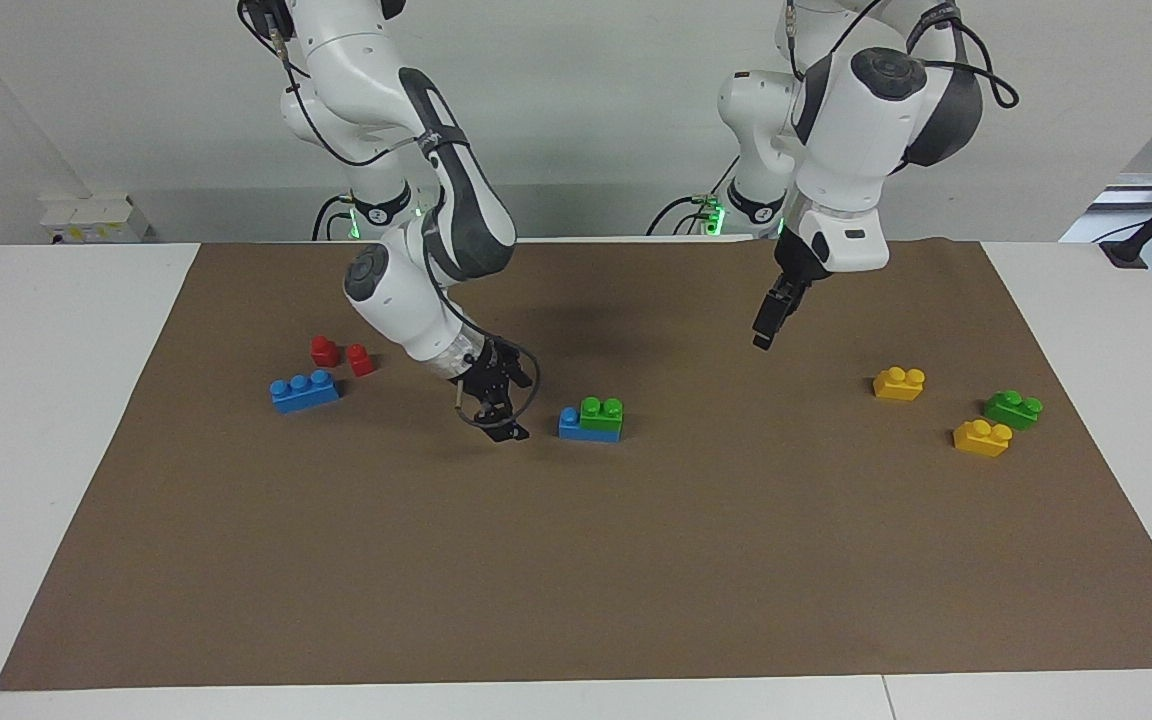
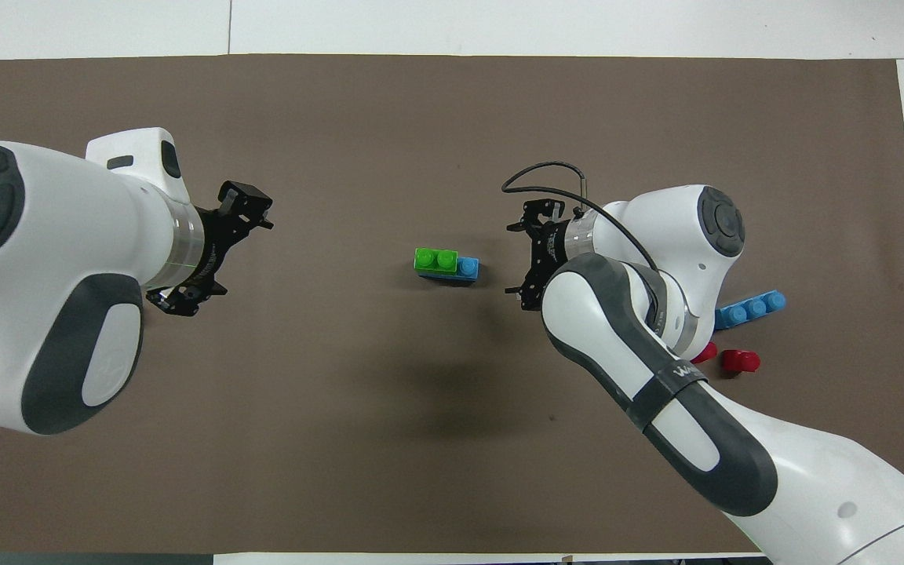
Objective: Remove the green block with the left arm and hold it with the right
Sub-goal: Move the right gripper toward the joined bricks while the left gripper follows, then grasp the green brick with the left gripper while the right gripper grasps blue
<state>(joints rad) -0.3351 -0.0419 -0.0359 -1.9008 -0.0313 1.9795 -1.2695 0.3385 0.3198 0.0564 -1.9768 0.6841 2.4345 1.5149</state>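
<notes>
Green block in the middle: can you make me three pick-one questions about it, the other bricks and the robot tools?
1. The green block sits: A on a red brick; B on a blue brick; C in a bowl.
2. Yellow bricks: A one; B two; C four.
3. The left tool and right tool hold: A nothing; B a yellow brick; C a red brick.
Answers: 1 B, blue shows under it. 2 B, both lie toward the left arm's end. 3 A, both tools hang empty.
</notes>
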